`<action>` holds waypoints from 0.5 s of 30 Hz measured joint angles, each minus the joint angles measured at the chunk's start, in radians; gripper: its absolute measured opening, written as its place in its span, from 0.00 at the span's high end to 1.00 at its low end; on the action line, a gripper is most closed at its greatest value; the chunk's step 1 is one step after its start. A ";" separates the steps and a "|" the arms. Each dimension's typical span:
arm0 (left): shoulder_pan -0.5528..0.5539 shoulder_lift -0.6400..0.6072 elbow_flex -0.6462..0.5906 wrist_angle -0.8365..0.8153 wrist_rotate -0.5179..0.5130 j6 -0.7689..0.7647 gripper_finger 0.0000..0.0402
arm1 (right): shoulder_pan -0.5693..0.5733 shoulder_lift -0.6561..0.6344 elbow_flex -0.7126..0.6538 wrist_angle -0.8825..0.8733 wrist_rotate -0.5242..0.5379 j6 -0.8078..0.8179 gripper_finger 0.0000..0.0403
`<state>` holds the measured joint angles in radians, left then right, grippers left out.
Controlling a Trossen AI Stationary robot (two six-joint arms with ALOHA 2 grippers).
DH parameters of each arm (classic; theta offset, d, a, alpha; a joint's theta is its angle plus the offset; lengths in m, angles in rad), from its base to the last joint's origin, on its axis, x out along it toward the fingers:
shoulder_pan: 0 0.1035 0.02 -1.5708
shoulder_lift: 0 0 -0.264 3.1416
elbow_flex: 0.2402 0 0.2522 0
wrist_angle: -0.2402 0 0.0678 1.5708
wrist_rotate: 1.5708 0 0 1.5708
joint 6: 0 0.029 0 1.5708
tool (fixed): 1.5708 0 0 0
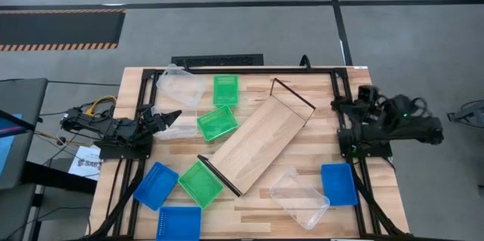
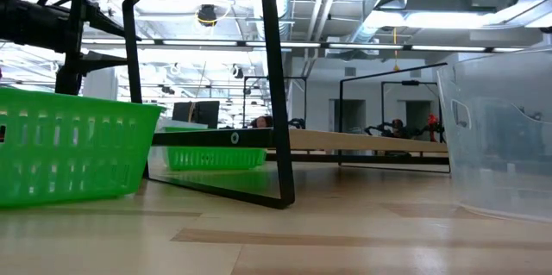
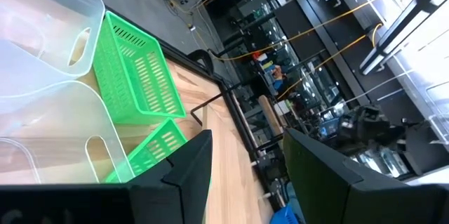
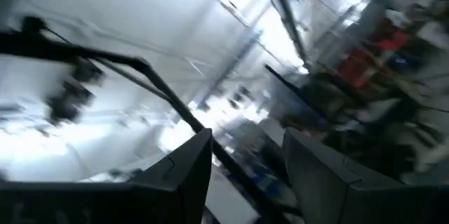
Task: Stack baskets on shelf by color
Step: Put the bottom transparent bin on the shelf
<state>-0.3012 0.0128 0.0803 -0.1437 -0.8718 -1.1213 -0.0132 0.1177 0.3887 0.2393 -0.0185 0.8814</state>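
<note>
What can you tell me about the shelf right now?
The shelf is a long light-wood board with a thin black metal frame at each end. It lies diagonally across the middle of the table, one end toward the far right, the other toward the near left. Its top is bare; no basket sits on it. A green basket lies right by its near-left frame, and neither hand touches it.

The left arm lies low at the tabletop's left edge, its left claw (image 1: 172, 116) pointing inward, fingers (image 3: 186, 171) parted and empty; the right arm sits folded at the right edge, its right claw (image 4: 242, 164) open, holding nothing
</note>
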 joint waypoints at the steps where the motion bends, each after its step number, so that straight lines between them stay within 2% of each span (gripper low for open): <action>1: 0.000 0.000 0.000 0.000 0.000 0.000 0.59 | 0.000 0.035 0.059 -0.095 -0.001 -0.011 0.50; 8: 0.000 0.000 0.000 0.000 0.000 -0.001 0.59 | 0.016 0.386 0.436 -0.771 -0.099 0.016 0.50; 11: 0.000 0.000 0.000 0.000 0.000 -0.001 0.59 | 0.050 0.528 0.536 -0.949 -0.144 0.048 0.50; 15: 0.000 0.000 0.000 0.000 0.000 -0.001 0.59 | 0.142 0.667 0.617 -1.098 -0.210 0.134 0.50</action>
<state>-0.3012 0.0132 0.0803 -0.1439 -0.8715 -1.1225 0.1289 0.7844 1.0053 -0.8592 -0.2286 1.0159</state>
